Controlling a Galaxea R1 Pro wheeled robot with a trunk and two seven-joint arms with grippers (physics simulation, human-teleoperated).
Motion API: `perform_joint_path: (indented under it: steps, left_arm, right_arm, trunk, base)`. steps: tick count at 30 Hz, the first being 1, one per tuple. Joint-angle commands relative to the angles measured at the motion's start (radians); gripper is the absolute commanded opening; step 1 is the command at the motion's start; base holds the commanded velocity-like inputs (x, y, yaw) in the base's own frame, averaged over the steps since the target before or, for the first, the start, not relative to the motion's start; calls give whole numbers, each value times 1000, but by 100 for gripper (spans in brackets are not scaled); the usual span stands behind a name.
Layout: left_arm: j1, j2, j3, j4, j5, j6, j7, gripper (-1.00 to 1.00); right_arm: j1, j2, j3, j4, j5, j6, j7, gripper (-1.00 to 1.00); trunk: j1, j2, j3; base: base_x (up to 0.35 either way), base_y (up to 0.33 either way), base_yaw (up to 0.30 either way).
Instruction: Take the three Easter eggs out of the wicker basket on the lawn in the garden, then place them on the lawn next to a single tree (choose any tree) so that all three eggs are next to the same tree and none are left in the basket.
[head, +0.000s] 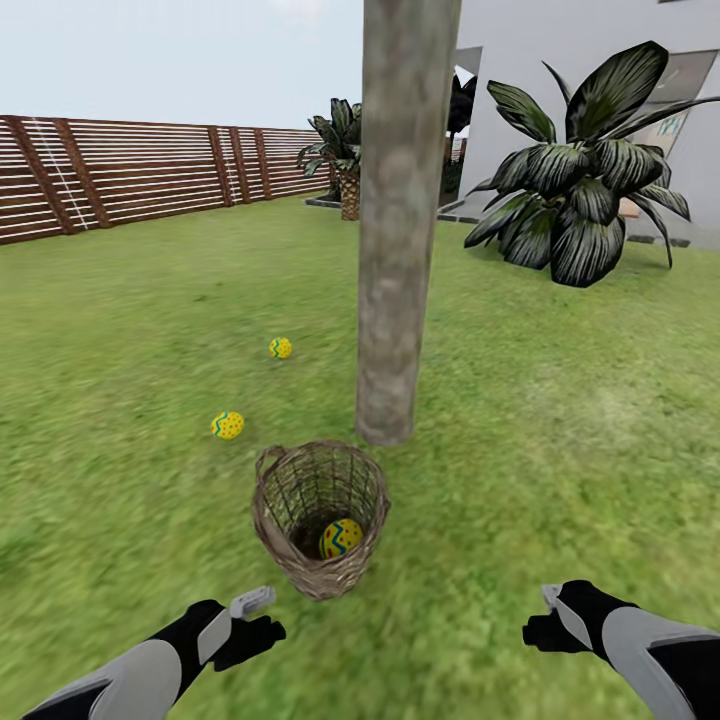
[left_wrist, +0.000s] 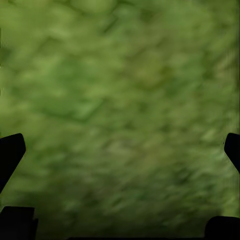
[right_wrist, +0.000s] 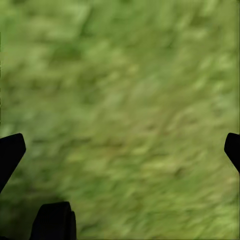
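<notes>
One yellow zigzag-banded Easter egg left in the brown wicker basket is best approached from above by either spread, empty gripper.

Both arms look the same tbh — smooth light-grey shell forearms, matte black wrists. Black chunky left gripper has a small silver-grey plate on top w/ a notched end; black right gripper has a similar pale strip. Wrist cams — blunt black fingertips.
</notes>
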Motion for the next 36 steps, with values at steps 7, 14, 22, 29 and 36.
perform_joint_path:
  steps: [7,14,22,29,36]
  left_arm:
    - [0,6,3,-3,3,6,-1,100]
    - [0,2,2,-3,2,6,-1,100]
    - [0,-1,1,-1,2,6,-1,100]
    - [0,-1,3,-2,3,6,-4,100]
    - [0,-3,3,-1,3,5,-4,100]
  right_arm:
    - [-1,0,9,2,-10,1,4,100]
    - [-1,0,9,2,-10,1,4,100]
    - [-1,-5,8,2,-11,-2,4,100]
    - [-1,-30,1,-46,-19,-98,9,100]
    - [-1,-36,-5,-187,-23,-105,13,100]
  trunk:
    - [0,0,-1]
    - [0,0,-1]
    - [0,0,-1]
    - [0,0,-1]
    - [0,0,-1]
  base:
    - [31,14,0]
    - [0,0,0]
    - [0,0,0]
    - [0,0,0]
    - [0,0,0]
